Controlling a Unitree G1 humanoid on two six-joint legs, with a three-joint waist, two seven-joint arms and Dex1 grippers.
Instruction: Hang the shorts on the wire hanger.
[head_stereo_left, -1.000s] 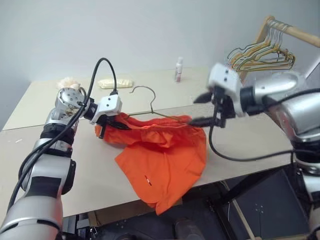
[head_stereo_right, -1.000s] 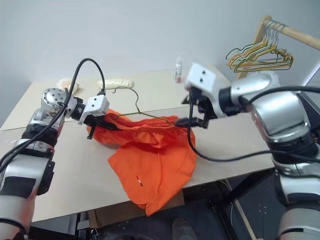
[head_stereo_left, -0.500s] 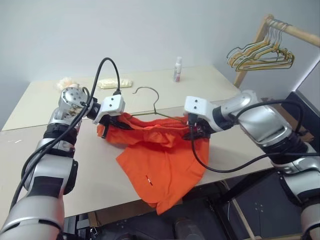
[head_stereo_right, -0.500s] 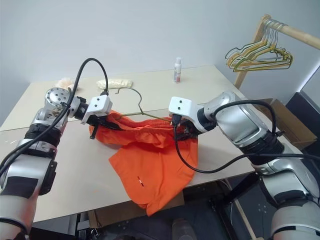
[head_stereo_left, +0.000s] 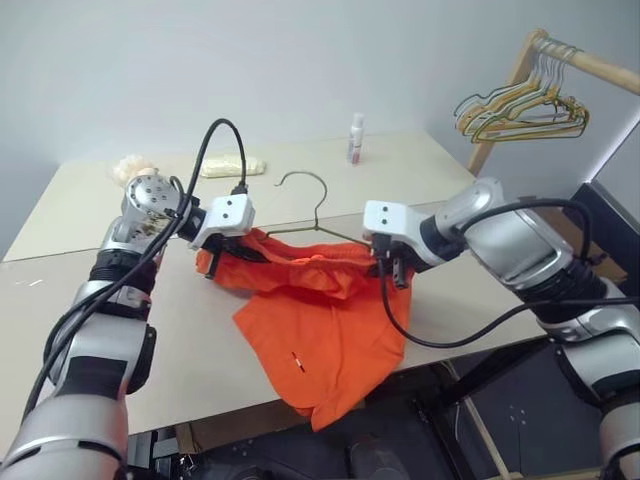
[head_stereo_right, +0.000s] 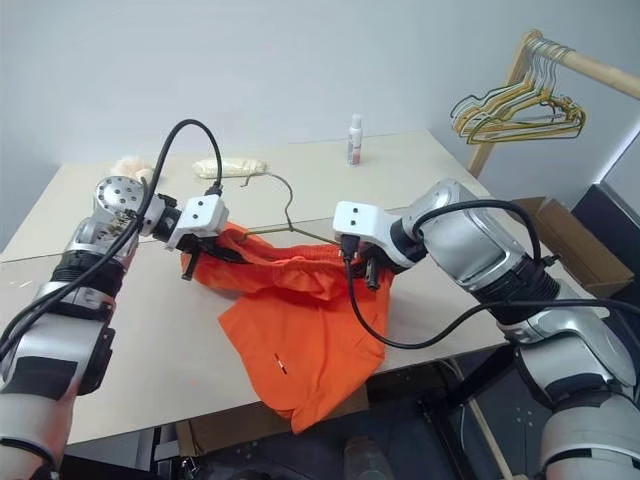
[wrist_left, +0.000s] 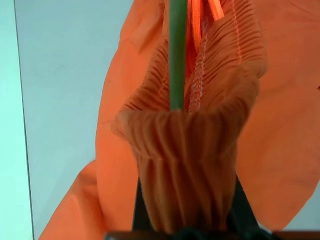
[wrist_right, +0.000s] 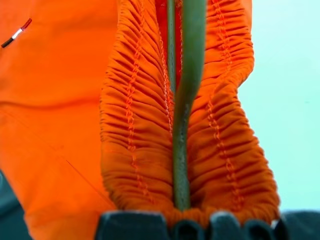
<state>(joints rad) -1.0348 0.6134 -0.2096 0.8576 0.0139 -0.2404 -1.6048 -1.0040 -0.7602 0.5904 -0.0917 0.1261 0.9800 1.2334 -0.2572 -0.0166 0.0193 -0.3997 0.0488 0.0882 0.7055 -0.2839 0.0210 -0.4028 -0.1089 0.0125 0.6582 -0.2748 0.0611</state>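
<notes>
Right wrist: gathered shorts (wrist_right: 135, 150), thin wire hanger (wrist_right: 182, 125).

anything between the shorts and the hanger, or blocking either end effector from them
Nothing visible does. The hanger's wire already runs inside the waistband of the shorts. The left end effector pinches one waistband end and the right end effector the other, with fabric and wire right at the fingers in both wrist views.

One pair of shorts (head_stereo_left: 320, 310) lying on one table (head_stereo_left: 90, 330), one wire hanger (head_stereo_left: 312, 205) sticking out of them, two grippers (head_stereo_left: 212, 262) (head_stereo_left: 392, 268) showing, one small bottle (head_stereo_left: 355, 138) standing, perhaps six or more hangers (head_stereo_left: 515, 112) hanging on one rack (head_stereo_left: 590, 65).
</notes>
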